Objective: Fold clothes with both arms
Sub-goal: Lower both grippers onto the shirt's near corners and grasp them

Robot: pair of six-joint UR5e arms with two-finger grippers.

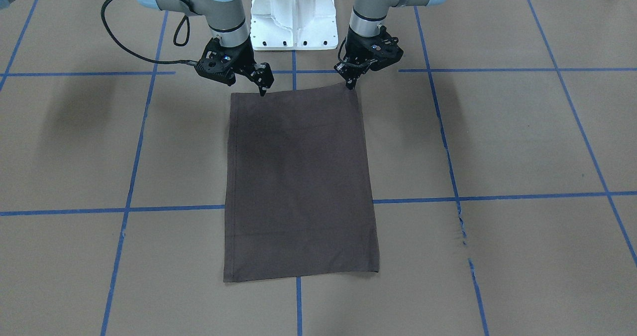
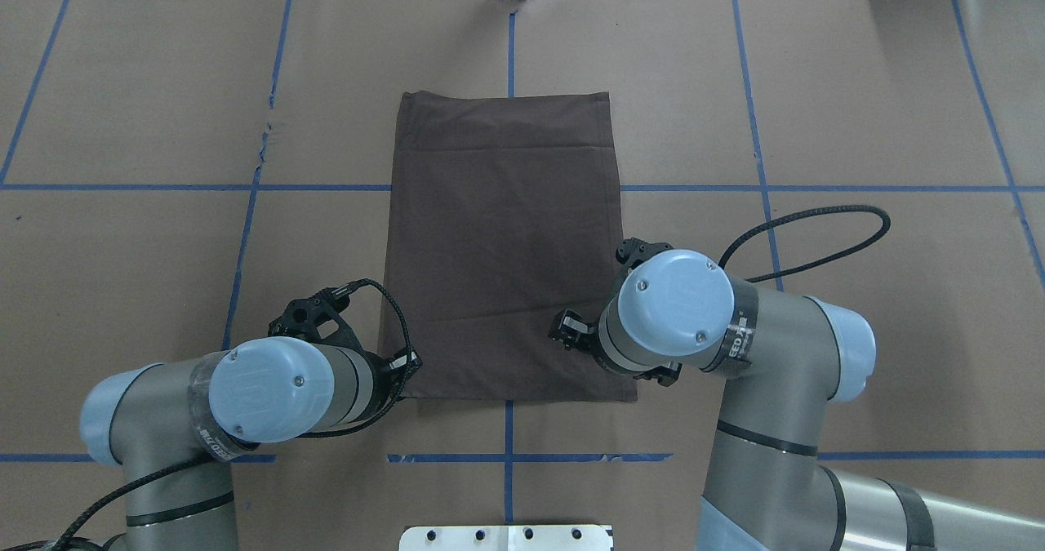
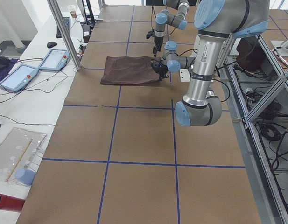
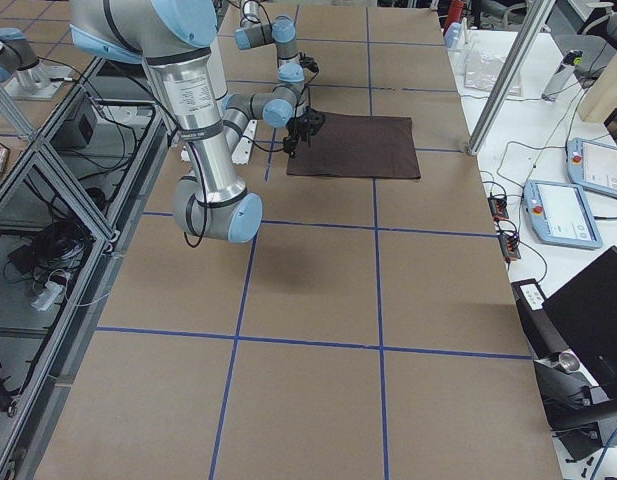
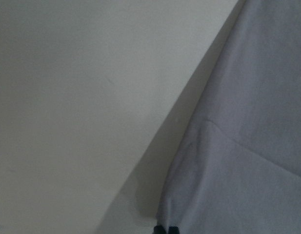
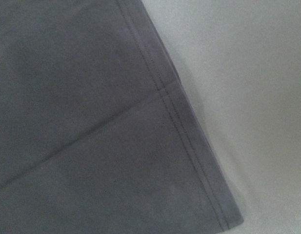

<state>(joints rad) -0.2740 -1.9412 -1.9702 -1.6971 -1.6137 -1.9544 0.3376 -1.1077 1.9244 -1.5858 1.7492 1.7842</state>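
Note:
The dark brown T-shirt [image 1: 298, 176] lies folded into a flat rectangle on the brown table; it also shows in the overhead view [image 2: 506, 241]. Its collar, lettering and tags are hidden. My left gripper [image 1: 354, 83] is shut on the robot-side corner of the T-shirt, which is lifted slightly. In the left wrist view its closed fingertips [image 5: 166, 229] sit at that corner of the T-shirt [image 5: 248, 146]. My right gripper [image 1: 263, 91] is open over the robot-side edge, a little in from the other corner. The right wrist view shows only the T-shirt [image 6: 91, 122] and the table, no fingers.
The white pedestal base [image 1: 293, 17] stands just behind the T-shirt's robot-side edge. Blue tape lines [image 1: 149, 209] grid the paper-covered table. The right arm's black cable [image 2: 816, 233] loops above the table beside the T-shirt. Operator tablets [image 3: 22, 74] lie beyond the far edge.

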